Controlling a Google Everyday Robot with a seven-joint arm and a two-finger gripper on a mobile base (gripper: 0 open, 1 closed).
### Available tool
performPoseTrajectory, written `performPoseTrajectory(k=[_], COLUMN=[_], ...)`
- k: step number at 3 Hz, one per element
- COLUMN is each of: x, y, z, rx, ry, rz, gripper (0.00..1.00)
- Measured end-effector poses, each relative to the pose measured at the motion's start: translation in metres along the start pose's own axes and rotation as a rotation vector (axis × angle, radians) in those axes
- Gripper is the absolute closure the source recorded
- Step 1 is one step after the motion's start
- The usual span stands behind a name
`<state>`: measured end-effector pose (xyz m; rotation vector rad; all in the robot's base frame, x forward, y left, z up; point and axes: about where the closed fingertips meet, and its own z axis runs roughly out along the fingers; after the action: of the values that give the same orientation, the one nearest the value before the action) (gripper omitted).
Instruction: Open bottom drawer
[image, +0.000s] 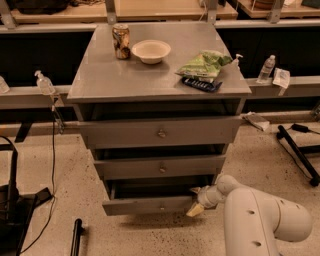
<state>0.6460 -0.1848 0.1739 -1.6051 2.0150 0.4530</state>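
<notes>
Low in the frame, right of centre, the hand (197, 204) sits tight against the right end of the bottom drawer (142, 206). It looks to be touching the front there, well off the little round knob (161, 205) at the middle. The hand is open, not clenched on that edge. Behind it the thick white arm (265, 222) fills the lower right corner.

Here's the relation that matters: the drawer front runs left to right across the frame, and nearly all of it lies to the left of the hand. The drawer already stands partly out of the cabinet (80, 107), with a dark gap showing above its front. To my eye the drawer is standing still as the hand lets go. The way out is down the frame, square to that long front. A pull from one end could skew the drawer, so that's the risk to watch.

Above it are the middle drawer (161, 167) and the top drawer (160, 132), both closed. On the cabinet top there's a can (121, 41), a bowl (151, 50) and a green bag (205, 64) lying on a dark flat thing (201, 84). None of them is near the pull. The speckled floor (150, 235) in front of the drawer shows nothing in the way. A black stand (12, 200) sits far off at lower left.
</notes>
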Motion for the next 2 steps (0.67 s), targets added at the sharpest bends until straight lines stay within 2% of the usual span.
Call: performPoseTrajectory(k=[1,2], x=[-0.017,-0.022], y=[0.048,0.071], z=[-0.008,-0.01], rx=[-0.11,-0.173], ry=[-0.072,-0.108], rz=[0.004,0.016], gripper=[0.2,0.18])
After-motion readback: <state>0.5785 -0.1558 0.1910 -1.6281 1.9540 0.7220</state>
